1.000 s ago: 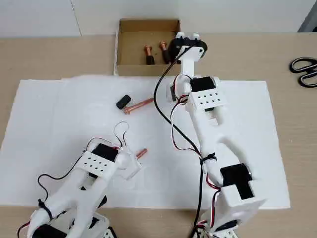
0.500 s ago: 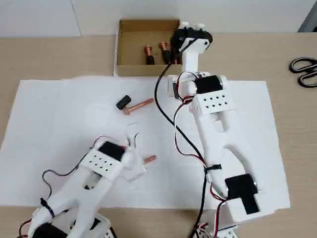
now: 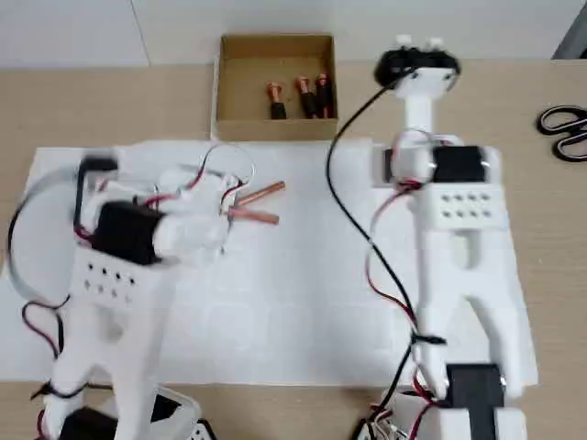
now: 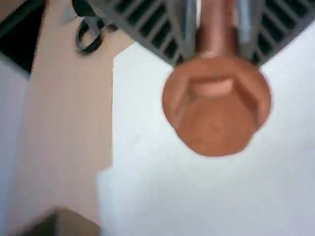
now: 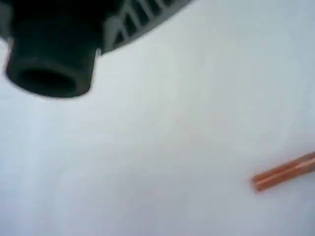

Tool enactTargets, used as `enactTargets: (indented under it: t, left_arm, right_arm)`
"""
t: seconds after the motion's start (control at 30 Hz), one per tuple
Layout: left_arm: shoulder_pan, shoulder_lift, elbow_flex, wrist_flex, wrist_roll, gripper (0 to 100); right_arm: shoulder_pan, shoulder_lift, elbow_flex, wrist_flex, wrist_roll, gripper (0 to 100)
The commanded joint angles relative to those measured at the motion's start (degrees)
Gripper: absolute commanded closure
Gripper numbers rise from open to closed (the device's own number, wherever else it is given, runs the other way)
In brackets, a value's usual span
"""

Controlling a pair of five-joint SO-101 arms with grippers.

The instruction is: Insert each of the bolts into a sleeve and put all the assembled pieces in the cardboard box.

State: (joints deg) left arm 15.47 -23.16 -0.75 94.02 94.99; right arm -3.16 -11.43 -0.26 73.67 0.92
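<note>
**Left gripper clamps a bolt over the sheet; three pieces in the box**

We see a table [image 3: 110, 101] with a white sheet [image 3: 312, 312] over its middle.

The box [image 3: 243, 82] sits at the table's far edge, left of centre. Three pieces [image 3: 304, 96] lie in it side by side, toward its right wall.

Scissors [image 3: 561, 128] lie at the table's right edge, off the sheet.

The left gripper [image 3: 227, 216] is over the sheet's far-left part. It is clamped on a bolt [image 4: 216, 103]: the shank runs between the jaws and the head sticks out past them.

The right gripper [image 3: 417, 64] is over the far part of the sheet, right of the box and apart from it. We cannot tell whether it is gripping or not. A black sleeve [image 5: 49, 66], hollow end showing, sits close up against it; held or not, we cannot tell.

A loose bolt [image 3: 266, 192] lies on the sheet near its far edge, just beside the held one and not touching it.
</note>
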Motion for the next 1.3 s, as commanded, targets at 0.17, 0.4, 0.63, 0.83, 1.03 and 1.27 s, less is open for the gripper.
enactTargets:
  t: [0.17, 0.4, 0.63, 0.83, 1.03, 1.27]
  left_arm:
    - [8.97, 11.08, -8.04, -10.73, -52.75, 99]
    - [4.22, 21.36, -21.76, -13.36, -60.57, 99]
    - [-0.18, 31.38, -35.65, -15.21, -67.08, 99]
    - [-0.09, 36.48, -40.84, -17.67, -67.08, 99]
    - [2.46, 37.1, -39.87, -19.78, -67.08, 99]
    - [8.35, 37.27, -37.14, -19.96, -67.16, 99]
  right_arm:
    - [10.24, -11.12, -1.05, 1.45, 10.55, 99.4]
    - [-0.22, -16.66, 15.03, -0.13, 12.04, 99.3]
    - [-17.89, -28.09, 39.47, -22.11, 2.9, 99.4]
    - [-21.05, -38.2, 63.56, -56.13, -5.1, 99.5]
    - [-19.38, -40.48, 79.38, -85.41, -5.01, 99.5]
    - [-18.15, -40.4, 82.55, -93.23, -5.01, 99.5]
